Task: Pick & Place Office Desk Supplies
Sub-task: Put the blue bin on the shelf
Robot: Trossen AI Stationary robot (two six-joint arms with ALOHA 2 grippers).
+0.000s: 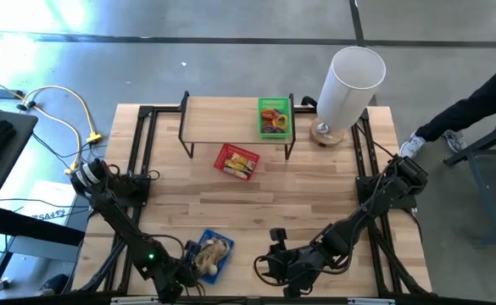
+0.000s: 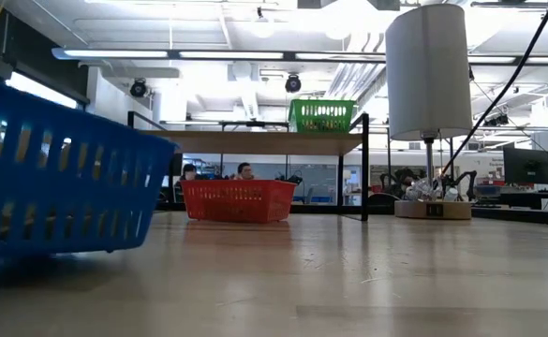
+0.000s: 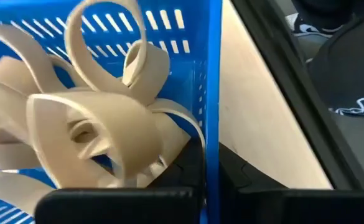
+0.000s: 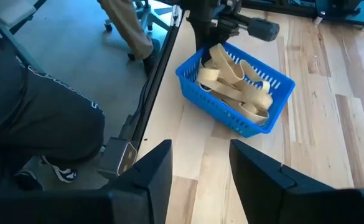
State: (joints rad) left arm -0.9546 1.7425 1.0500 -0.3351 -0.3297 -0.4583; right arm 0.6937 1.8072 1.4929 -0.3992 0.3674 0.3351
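A blue basket (image 1: 223, 236) full of pale tan bands (image 1: 210, 252) stands near the table's near edge, left of centre. My left gripper (image 1: 184, 267) is at its left end, shut across the basket wall (image 3: 213, 74). My right gripper (image 4: 200, 168) hovers open over bare wood to the right of the basket (image 4: 231, 119) and touches nothing. A red basket (image 1: 236, 161) with small yellow blocks sits mid-table. A green basket (image 1: 274, 117) holding coloured loops rests on a low wooden shelf. My left gripper holds the blue basket by its wall near one end (image 3: 214, 134), with one finger (image 3: 188, 165) inside among the tan bands (image 3: 101, 124) and the other outside. In the right wrist view it comes at the rim (image 4: 201, 59) from above.
A tall white cylinder lamp (image 1: 349, 85) stands at the far right corner beside the shelf (image 1: 222, 110). Black rails run along both table sides. A person's dark trouser leg shows beyond the right edge, and a person's legs (image 4: 38, 106) off the near edge. Bare wood lies mid-table.
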